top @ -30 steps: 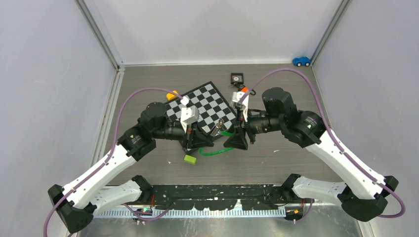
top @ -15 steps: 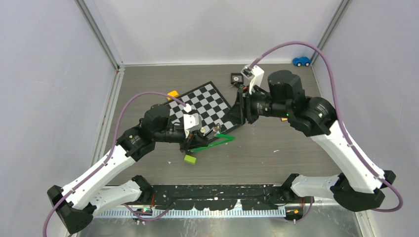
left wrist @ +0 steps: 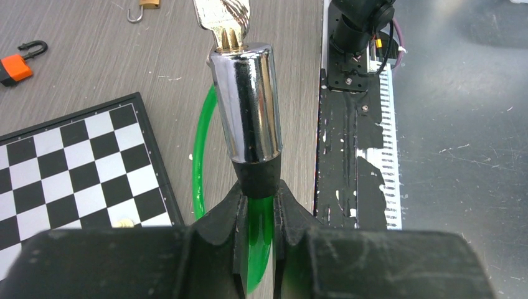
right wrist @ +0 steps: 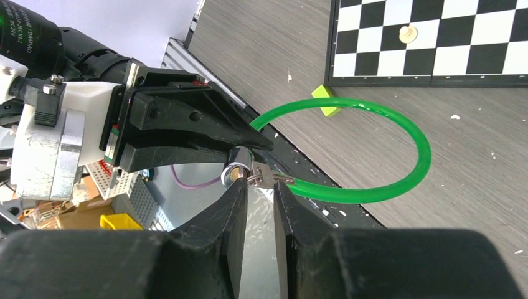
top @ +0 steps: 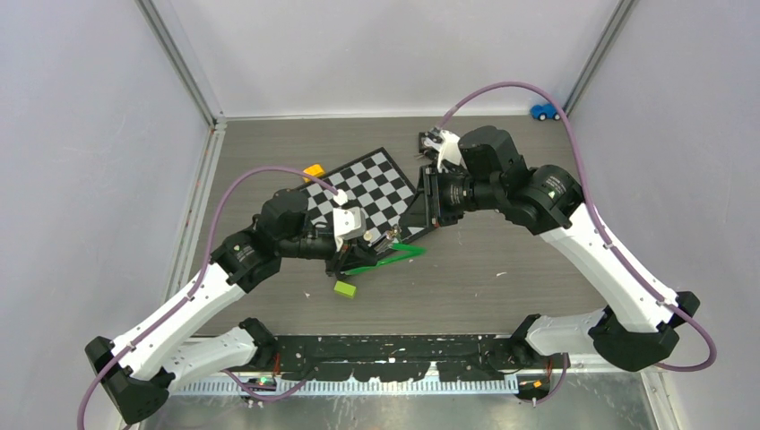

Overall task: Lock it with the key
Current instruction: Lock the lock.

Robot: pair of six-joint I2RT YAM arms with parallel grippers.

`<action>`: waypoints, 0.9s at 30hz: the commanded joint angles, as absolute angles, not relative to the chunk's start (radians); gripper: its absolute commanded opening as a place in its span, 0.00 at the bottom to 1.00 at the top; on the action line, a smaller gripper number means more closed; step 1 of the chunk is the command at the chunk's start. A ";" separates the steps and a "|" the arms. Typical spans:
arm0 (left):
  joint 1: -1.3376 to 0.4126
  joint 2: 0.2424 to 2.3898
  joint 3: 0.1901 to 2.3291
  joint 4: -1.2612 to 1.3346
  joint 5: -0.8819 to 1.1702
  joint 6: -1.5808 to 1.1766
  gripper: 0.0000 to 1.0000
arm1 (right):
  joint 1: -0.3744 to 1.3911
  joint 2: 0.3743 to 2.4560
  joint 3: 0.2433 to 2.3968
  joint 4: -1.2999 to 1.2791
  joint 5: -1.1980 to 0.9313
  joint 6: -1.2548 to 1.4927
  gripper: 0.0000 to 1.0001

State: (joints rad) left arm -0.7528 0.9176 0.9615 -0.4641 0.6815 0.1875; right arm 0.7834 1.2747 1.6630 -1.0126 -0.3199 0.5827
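left hand: closed tight on the cable lock, fingers pinching the black collar at the base of its chrome barrel; barrel points away from the wrist camera, tilted slightly left.
key: silver, seated in the far end of the barrel, its head cut off by the top edge of the left wrist view.
green cable: one open loop from the lock, hanging in the air just in front of the chessboard.
right hand: fingers a narrow gap apart, nothing between them; raised over the near right corner of the chessboard, aimed at the key end of the lock and meeting it in the top view.
white pawn: upright on the chessboard.
lime green block: on the counter, below the cable loop.
orange padlock: on the counter beyond the chessboard.
blue toy car: far right corner of the counter.
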 commanded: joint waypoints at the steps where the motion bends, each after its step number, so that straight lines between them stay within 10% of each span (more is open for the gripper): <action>1: -0.753 0.895 1.009 -0.407 0.704 0.201 0.00 | 0.778 1.276 1.685 -1.007 -0.374 0.606 0.26; 27: -0.754 0.910 1.010 -0.399 0.724 0.191 0.00 | 0.778 1.312 1.639 -0.966 -0.469 0.599 0.11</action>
State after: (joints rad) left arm -0.7528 0.9188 0.9615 -0.4698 0.6907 0.1875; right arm 0.7807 1.3025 1.6497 -0.9962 -0.4221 0.5983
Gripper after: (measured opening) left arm 0.131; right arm 0.149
